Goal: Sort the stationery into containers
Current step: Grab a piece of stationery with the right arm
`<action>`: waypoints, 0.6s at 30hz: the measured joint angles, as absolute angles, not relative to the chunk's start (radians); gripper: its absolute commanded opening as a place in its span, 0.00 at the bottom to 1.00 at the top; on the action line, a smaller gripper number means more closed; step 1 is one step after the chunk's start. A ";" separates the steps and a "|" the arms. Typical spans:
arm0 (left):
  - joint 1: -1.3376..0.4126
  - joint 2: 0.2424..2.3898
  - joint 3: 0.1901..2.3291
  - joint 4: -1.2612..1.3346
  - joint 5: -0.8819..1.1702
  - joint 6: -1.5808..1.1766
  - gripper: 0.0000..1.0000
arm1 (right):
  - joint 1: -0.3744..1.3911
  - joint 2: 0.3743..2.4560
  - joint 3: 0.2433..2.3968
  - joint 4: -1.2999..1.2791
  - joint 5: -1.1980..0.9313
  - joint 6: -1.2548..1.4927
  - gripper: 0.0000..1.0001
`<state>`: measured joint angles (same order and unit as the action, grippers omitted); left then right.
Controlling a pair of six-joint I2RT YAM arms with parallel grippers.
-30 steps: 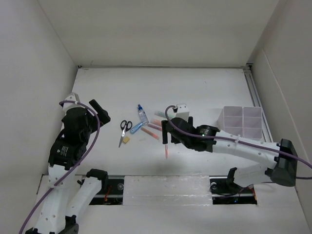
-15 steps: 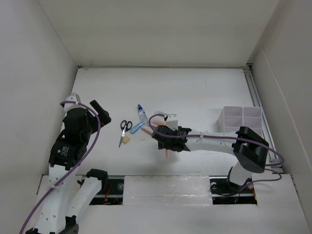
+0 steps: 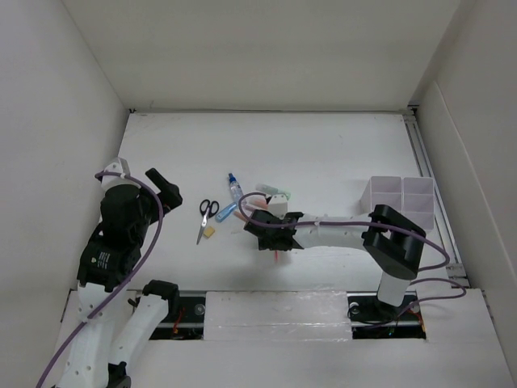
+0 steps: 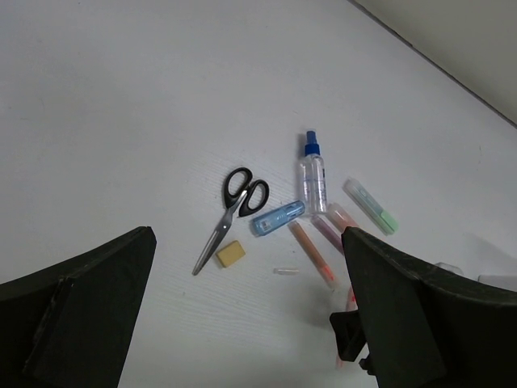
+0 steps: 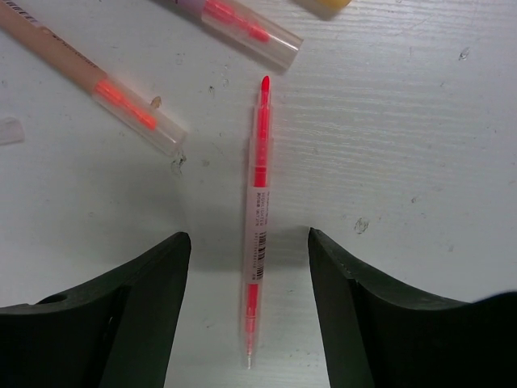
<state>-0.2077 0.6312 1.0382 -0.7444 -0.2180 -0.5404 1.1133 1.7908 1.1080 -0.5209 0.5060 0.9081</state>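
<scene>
A thin orange-red pen [image 5: 257, 218] lies on the table between the fingers of my open right gripper [image 5: 247, 246], which touches nothing. In the top view the right gripper [image 3: 265, 234] is low over this pen [image 3: 277, 254]. Black-handled scissors [image 4: 236, 204], a yellow eraser [image 4: 231, 253], a blue-capped glue bottle [image 4: 313, 170], a blue marker [image 4: 277, 218], a green marker [image 4: 371, 206] and an orange marker [image 4: 311, 252] lie in a cluster. My left gripper [image 4: 246, 242] is open and empty, raised left of the cluster. The white divided containers [image 3: 402, 202] stand at the right.
Two more capped markers [image 5: 133, 113] [image 5: 242, 28] lie just beyond the pen in the right wrist view. A tiny clear cap [image 4: 285, 270] lies near the eraser. White walls enclose the table on the left, back and right.
My right gripper has swung left and come down over the orange-red pen, which has stayed on the table. My left arm has shifted only slightly.
</scene>
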 measured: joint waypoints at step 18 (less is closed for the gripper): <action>-0.208 0.611 1.038 -0.744 -0.217 -0.541 1.00 | 1.090 1.782 1.076 -0.486 0.455 0.916 0.44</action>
<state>-0.2077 0.6106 1.0382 -0.7444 -0.2169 -0.5407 1.0901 1.7821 1.0756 -0.4858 0.4553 0.9157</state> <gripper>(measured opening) 0.997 0.480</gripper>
